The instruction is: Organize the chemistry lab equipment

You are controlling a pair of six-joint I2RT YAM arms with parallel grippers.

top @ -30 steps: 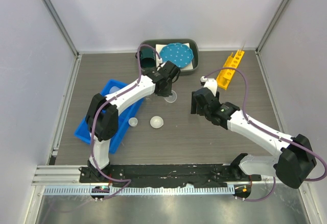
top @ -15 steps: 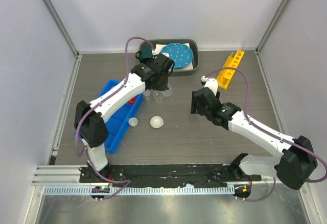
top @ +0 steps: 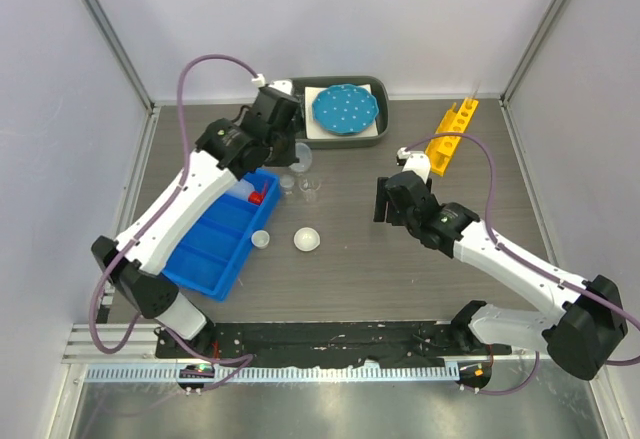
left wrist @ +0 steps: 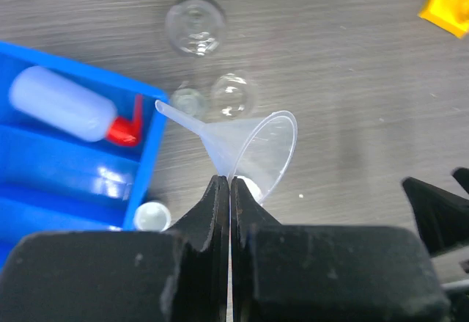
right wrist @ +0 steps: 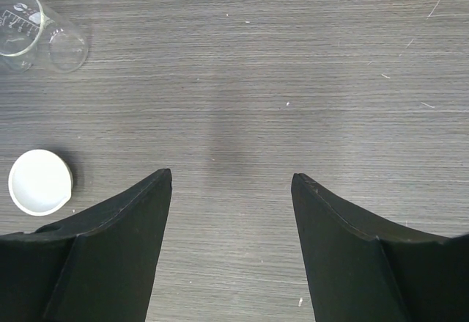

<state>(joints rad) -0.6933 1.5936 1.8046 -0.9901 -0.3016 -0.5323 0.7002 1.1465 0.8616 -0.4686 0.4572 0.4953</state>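
Left fingers pinch a clear plastic funnel.
Only the left wrist view shows this; right fingers spread above the counter.

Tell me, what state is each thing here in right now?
Left jaws, shut on the funnel, held above the table.
Right jaws, open, holding nothing.
Squeeze bottle, lying on its side in the blue bin.
Round dishes, loose on the table.
Clear glassware, on the table beside the bin.
Yellow rack, lying on the table at far right.
Dotted plate, resting in the grey tray.
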